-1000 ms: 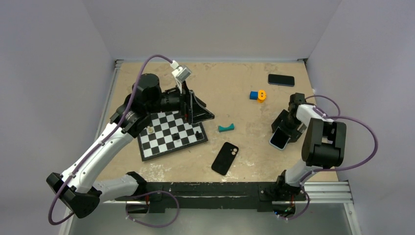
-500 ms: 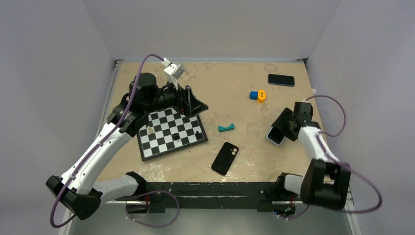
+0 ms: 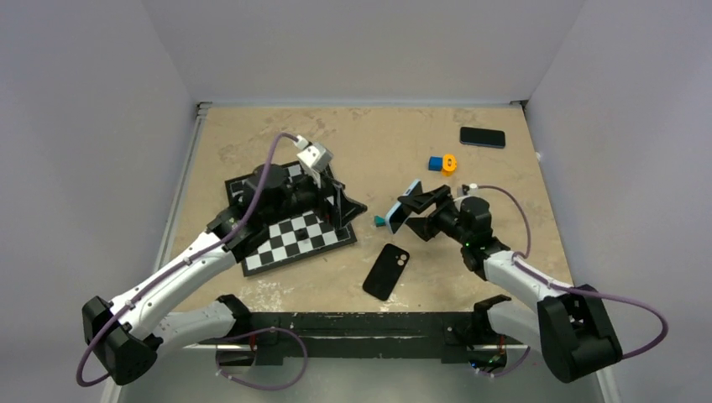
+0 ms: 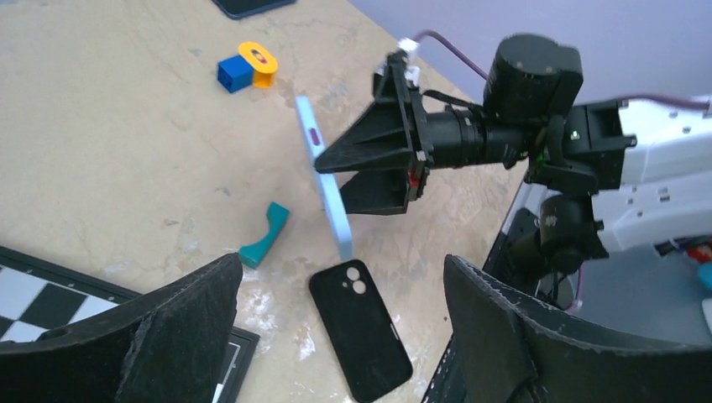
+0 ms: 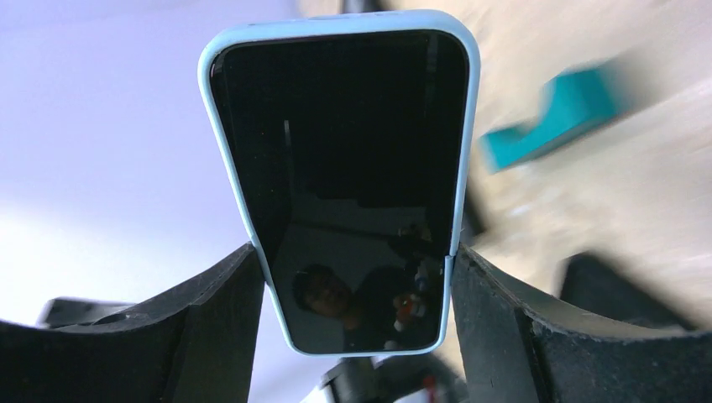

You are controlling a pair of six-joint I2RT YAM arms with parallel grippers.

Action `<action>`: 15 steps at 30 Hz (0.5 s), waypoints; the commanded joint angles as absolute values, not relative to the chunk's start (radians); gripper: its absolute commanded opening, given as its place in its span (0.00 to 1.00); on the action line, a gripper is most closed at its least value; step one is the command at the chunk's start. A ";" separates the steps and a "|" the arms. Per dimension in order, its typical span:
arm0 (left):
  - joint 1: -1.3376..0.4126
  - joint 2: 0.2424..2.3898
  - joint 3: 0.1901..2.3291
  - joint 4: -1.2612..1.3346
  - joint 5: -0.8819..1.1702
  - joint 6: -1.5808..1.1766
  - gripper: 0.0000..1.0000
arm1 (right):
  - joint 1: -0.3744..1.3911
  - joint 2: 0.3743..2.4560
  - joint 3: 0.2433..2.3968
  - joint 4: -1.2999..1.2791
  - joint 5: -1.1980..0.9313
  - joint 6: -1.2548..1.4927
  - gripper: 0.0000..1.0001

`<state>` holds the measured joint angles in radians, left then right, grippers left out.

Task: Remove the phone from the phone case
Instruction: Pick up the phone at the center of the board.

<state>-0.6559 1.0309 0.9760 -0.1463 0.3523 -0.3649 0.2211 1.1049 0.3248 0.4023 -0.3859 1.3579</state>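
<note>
You are gripping the phone (image 3: 405,206) on edge in the right gripper (image 3: 418,204), long axis about level with the tabletop (image 3: 378,134), with the left gripper (image 3: 344,204) gaping just to its left and the phone case (image 3: 386,271) lying flat nearby

The sandy tabletop (image 3: 403,134) carries a chessboard (image 3: 294,239) beneath the left gripper (image 3: 344,206). A black phone case (image 3: 386,270) lies just nearer than the right gripper (image 3: 411,206), with a teal curved piece (image 4: 264,235) below its fingertips. Beyond it a blue block (image 3: 435,164) sits against an orange ring (image 3: 449,163), and a glossy black slab (image 3: 482,137) lies farther off.
</note>
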 commanded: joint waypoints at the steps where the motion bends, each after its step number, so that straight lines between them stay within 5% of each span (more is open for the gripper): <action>1: -0.798 0.968 0.833 0.126 0.161 -0.266 0.93 | 0.412 1.030 0.385 0.608 -0.205 1.775 0.00; 8: -0.840 0.858 0.539 0.453 0.026 -0.446 0.85 | 0.614 1.036 0.424 0.589 -0.055 1.940 0.00; 15: -0.898 0.939 0.579 0.440 -0.040 -0.433 0.80 | 0.720 1.073 0.417 0.682 -0.010 2.036 0.00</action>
